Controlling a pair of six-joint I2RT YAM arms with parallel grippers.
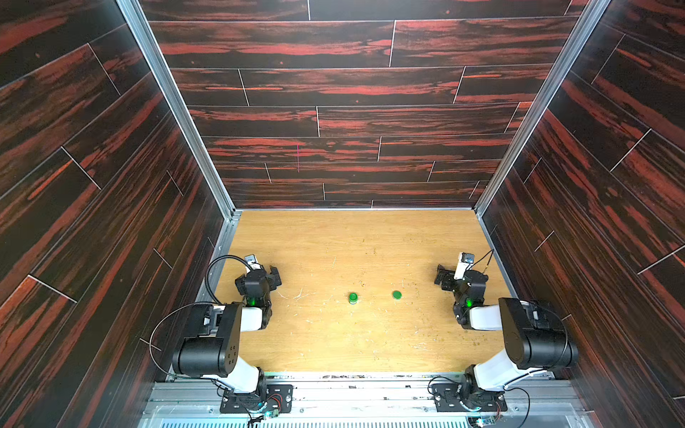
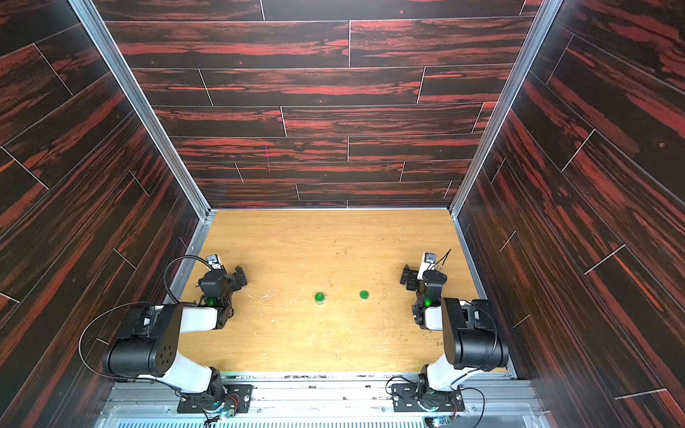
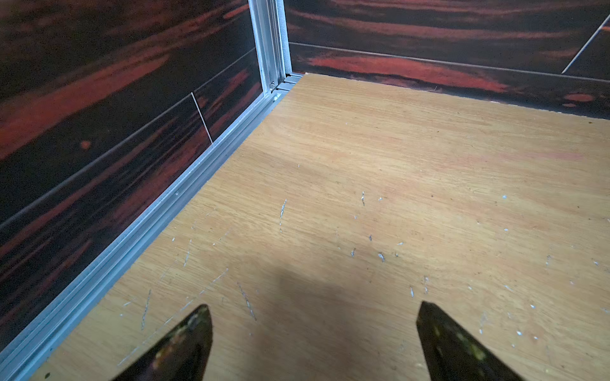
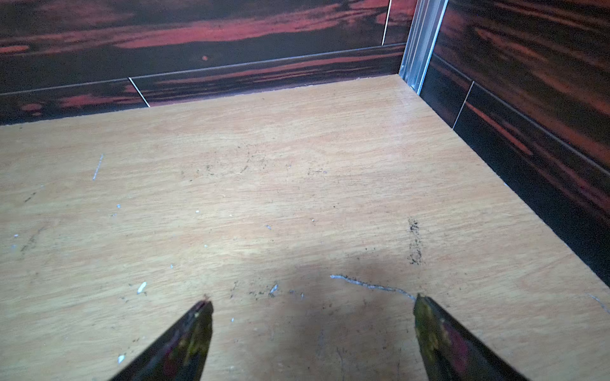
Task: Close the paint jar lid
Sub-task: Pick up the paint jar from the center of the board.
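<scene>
Paint jar point(image 1: 353, 297) sits lidless on the table point(image 1: 352, 241), the lid point(image 1: 397, 295) flat nearby toward the right tool point(image 1: 442, 277), left tool point(image 1: 275, 276) well apart.

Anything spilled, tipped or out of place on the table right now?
Nothing stands out. The paint jar stands upright; the lid lies flat beside it, not touching. The table shows only scratches and specks, no spilled paint. The left gripper and right gripper are open and empty.
</scene>
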